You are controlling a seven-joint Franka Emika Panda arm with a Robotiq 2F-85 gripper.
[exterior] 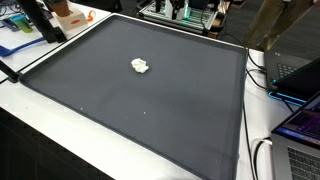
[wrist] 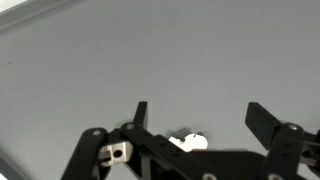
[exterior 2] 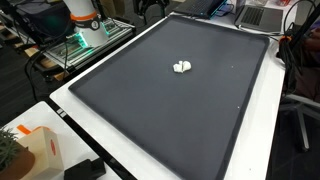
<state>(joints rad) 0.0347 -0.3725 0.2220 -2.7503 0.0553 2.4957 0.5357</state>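
Wrist view, left to right: one gripper (wrist: 199,115) with two fingers (wrist: 140,115) set wide apart, clamped on nothing. One white lump (wrist: 190,142) shows low between them, nearer the left-hand finger and partly hidden by the gripper's black linkage; it touches no part of the gripper. Exterior views, left to right: one white table (exterior: 35,125) carries one dark mat (exterior: 160,115) with a thin raised rim. The same single white lump (exterior: 140,66) lies on the mat, left of centre and towards the far edge in an exterior view, and near the middle of the far half in an exterior view (exterior 2: 182,67). The lump is well apart from all four edges, with bare mat around it on every side. Two laptops sit beyond the mat's right edge.
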